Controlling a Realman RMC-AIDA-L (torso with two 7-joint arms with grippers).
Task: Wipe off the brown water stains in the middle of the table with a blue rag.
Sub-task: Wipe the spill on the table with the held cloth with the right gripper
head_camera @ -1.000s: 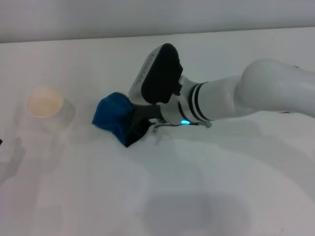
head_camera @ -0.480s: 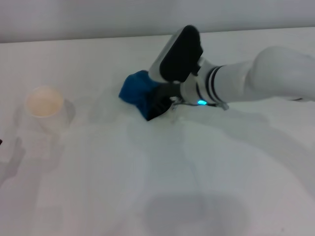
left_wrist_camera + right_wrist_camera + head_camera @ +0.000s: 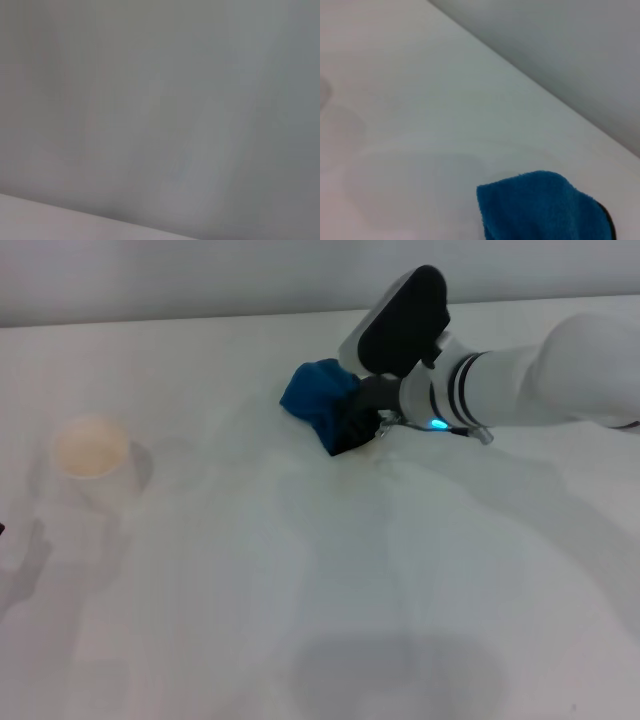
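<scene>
Head view shows the blue rag (image 3: 322,400) bunched and pressed on the bench (image 3: 300,570), toward the far edge and a little to the right of centre, with the right end effector (image 3: 352,426) clamped on its near side; the dark fingers are buried in the cloth. The brown water stains cannot be made out as a brown patch; only faint wet-looking traces (image 3: 250,490) lie on the bench between the rag and the middle. The right wrist view shows the same rag (image 3: 545,207) bunched up against the white surface not far from the far edge.

The step in hand looks like a wiping stroke. To do it well, the rag should lie flat under steady downward pressure, and strokes should overlap across the middle rather than skim the far side.

A white paper cup (image 3: 92,458) stands near the left edge, well apart from the rag. The left end effector is out of sight; its wrist view shows only a blank grey surface.
</scene>
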